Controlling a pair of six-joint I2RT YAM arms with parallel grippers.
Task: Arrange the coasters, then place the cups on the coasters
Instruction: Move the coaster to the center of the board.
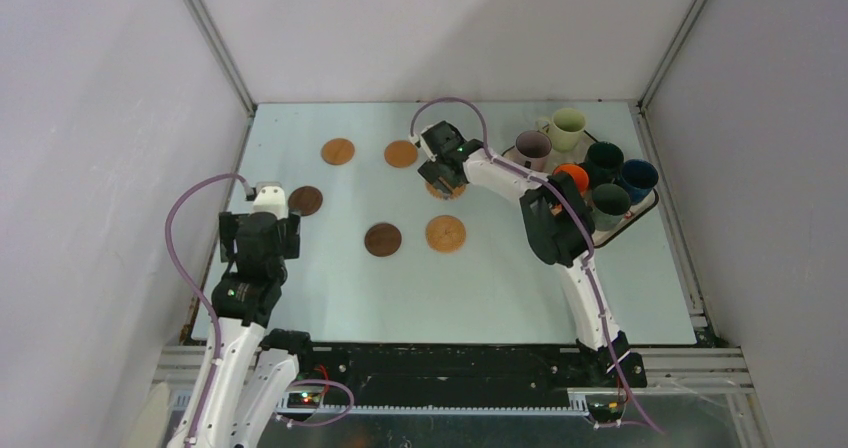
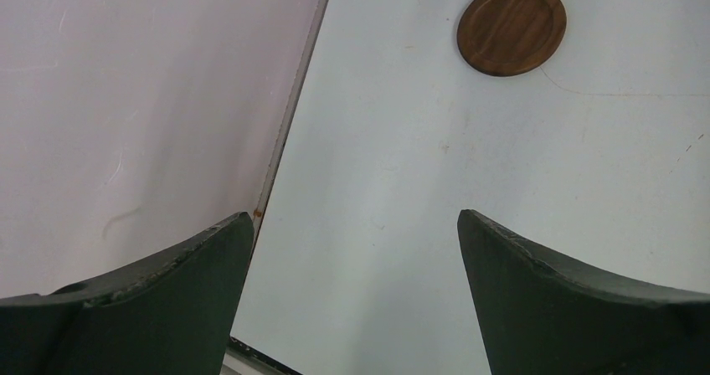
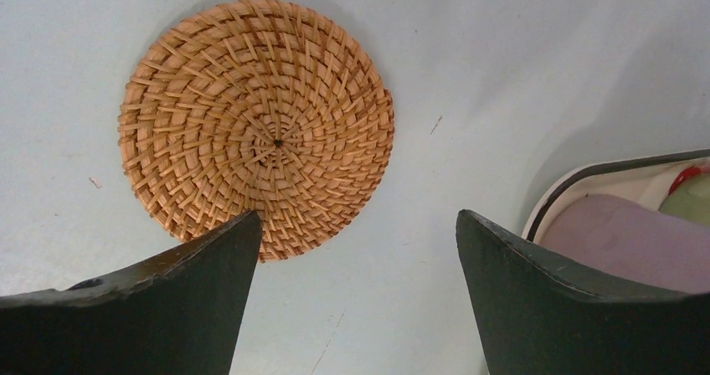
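Note:
Several round coasters lie flat on the pale table. Two tan coasters [image 1: 338,151] [image 1: 401,154] sit at the back, another tan one [image 1: 445,233] and a dark brown one [image 1: 382,239] in the middle. My right gripper [image 1: 440,180] [image 3: 356,224] hangs open just over a woven tan coaster [image 3: 255,128], holding nothing; its left fingertip overlaps the disc's near edge. My left gripper [image 1: 265,218] [image 2: 356,224] stands open and empty by the left wall, a dark brown coaster [image 2: 511,28] [image 1: 305,200] ahead of it to the right. Several cups stand on the tray: mauve [image 1: 533,149], pale green [image 1: 567,126], orange [image 1: 571,176].
The white tray [image 1: 650,206] at the back right also holds two dark green cups [image 1: 604,158] [image 1: 610,203] and a navy one [image 1: 637,178]. Its rim [image 3: 578,174] lies close to my right finger. The left wall [image 2: 142,99] meets the table edge beside my left finger.

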